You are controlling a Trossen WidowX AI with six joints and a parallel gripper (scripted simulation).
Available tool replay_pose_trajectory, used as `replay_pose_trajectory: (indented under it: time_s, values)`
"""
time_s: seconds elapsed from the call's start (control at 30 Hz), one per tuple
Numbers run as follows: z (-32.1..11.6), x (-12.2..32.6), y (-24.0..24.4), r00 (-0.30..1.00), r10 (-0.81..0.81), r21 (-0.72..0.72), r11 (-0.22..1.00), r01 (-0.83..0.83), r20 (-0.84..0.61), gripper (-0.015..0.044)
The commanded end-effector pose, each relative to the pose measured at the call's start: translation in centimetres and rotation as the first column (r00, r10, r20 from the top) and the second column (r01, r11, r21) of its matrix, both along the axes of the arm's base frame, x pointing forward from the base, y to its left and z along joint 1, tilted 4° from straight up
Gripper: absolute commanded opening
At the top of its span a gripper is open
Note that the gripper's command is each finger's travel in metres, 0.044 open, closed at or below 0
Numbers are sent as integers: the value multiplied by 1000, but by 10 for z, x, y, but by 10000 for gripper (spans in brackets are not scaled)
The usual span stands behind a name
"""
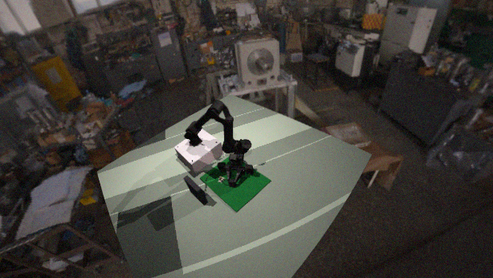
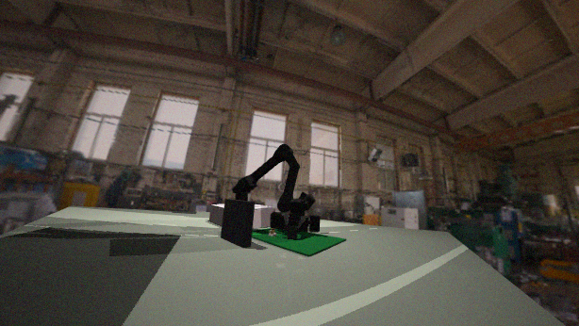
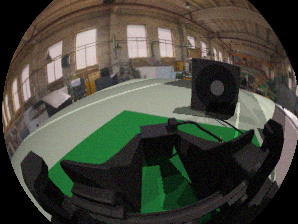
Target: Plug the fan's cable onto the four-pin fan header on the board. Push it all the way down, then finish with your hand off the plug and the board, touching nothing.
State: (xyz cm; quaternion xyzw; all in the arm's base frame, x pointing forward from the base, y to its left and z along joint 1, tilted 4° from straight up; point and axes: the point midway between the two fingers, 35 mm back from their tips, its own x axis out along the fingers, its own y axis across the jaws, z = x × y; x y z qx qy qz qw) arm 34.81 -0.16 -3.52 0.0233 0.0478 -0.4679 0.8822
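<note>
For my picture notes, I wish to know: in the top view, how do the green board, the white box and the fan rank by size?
1. Green board
2. White box
3. Fan

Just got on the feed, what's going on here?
The black arm is leaning over the green board, its gripper shut on the dark plug of the fan's cable. The fan stands upright beside the board. I can't see the header pins, so whether the plug is seated can't be told. The plug has not been let go.
</note>
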Motion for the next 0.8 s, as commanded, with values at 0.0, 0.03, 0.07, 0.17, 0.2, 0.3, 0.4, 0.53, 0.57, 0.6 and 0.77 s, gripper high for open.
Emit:
replay_pose_trajectory:
  time_s: [0.0,0.03,0.07,0.17,0.2,0.3,0.4,0.53,0.57,0.6,0.77]
  values:
    - [0,0,0,1000,0,0,1000,0,0,0]
    - [0,0,0,1000,0,0,1000,0,0,0]
    - [0,0,0,1000,0,0,1000,0,0,0]
    - [0,0,0,1000,0,0,1000,0,0,0]
    - [0,0,0,1000,0,0,1000,0,0,0]
    - [0,0,0,1000,0,0,1000,0,0,0]
    - [0,0,0,1000,0,0,1000,0,0,0]
    - [0,0,0,1000,0,0,1000,0,0,0]
    - [0,0,0,1000,0,0,1000,0,0,0]
    - [0,0,0,1000,0,0,1000,0,0,0]
    - [0,0,0,1000,0,0,1000,0,0,131]
